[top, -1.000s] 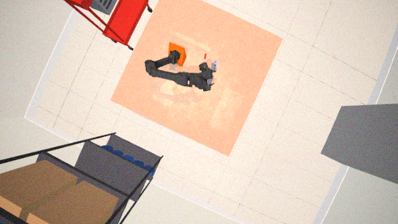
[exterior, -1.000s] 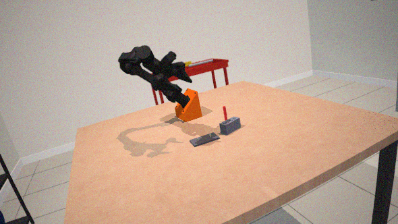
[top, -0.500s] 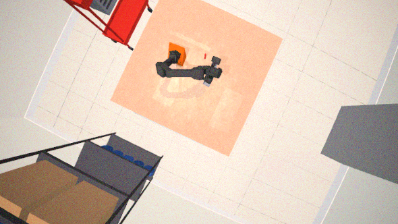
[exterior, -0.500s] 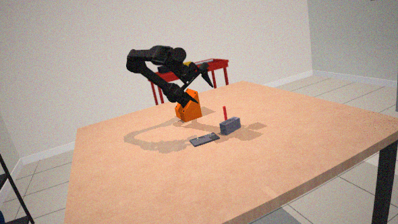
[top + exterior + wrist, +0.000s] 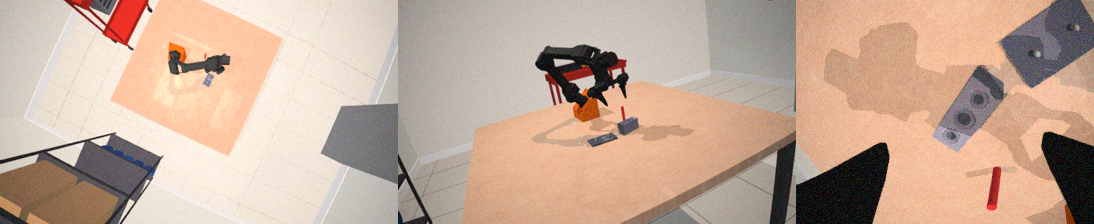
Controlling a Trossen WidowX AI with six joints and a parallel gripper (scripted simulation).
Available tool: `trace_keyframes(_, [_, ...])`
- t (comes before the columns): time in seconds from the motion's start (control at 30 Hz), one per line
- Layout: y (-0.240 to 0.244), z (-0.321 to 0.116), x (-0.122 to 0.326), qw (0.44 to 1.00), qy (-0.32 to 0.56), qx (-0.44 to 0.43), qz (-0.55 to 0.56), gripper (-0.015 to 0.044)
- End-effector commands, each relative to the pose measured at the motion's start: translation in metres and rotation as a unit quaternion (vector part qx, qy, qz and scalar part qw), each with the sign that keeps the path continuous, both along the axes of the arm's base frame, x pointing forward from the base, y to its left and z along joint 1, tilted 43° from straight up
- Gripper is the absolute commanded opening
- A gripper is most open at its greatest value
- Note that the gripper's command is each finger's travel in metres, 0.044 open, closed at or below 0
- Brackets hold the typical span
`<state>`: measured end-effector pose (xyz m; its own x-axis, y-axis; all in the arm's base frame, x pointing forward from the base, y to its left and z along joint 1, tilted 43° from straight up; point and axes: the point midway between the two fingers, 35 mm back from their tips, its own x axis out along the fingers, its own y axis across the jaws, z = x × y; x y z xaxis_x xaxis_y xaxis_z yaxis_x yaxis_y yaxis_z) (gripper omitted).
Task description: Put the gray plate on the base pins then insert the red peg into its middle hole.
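Observation:
The gray plate (image 5: 628, 126) (image 5: 963, 102), a thick block with three holes in a row, sits on the table beside the base. In the top view the arm hides it. The flat dark base (image 5: 208, 79) (image 5: 602, 139) (image 5: 1036, 75) lies apart from it, its two pins pointing up and bare. The red peg (image 5: 205, 56) (image 5: 623, 113) (image 5: 994, 189) stands upright behind the plate in the exterior view, its lower end hidden there. My gripper (image 5: 616, 101) (image 5: 968, 146) is wide open and empty, pointing down above the plate and peg, touching neither.
The orange arm mount (image 5: 182, 52) (image 5: 589, 113) stands on the table (image 5: 189, 118) (image 5: 550, 175) behind the parts. The arm's shadow falls across the table and partly over plate and base. A red cart (image 5: 125, 23) and a shelf rack with boxes (image 5: 44, 175) stand off the table.

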<state>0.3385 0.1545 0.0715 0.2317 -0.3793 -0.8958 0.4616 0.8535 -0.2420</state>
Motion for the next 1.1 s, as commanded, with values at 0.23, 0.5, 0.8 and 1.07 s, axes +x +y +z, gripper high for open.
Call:
trace_keyframes(0.23, [0.013, -0.066, -0.012, 0.944, -0.144, -0.083, -0.284, 0.044])
trace_keyframes(0.5, [0.013, -0.066, -0.012, 0.944, -0.144, -0.083, -0.284, 0.044])
trace_keyframes(0.8, [-0.01, -0.092, -0.006, 0.944, -0.144, -0.083, -0.284, 0.044])
trace_keyframes(1.07, [-0.019, -0.104, -0.004, 0.944, -0.145, -0.084, -0.284, 0.044])
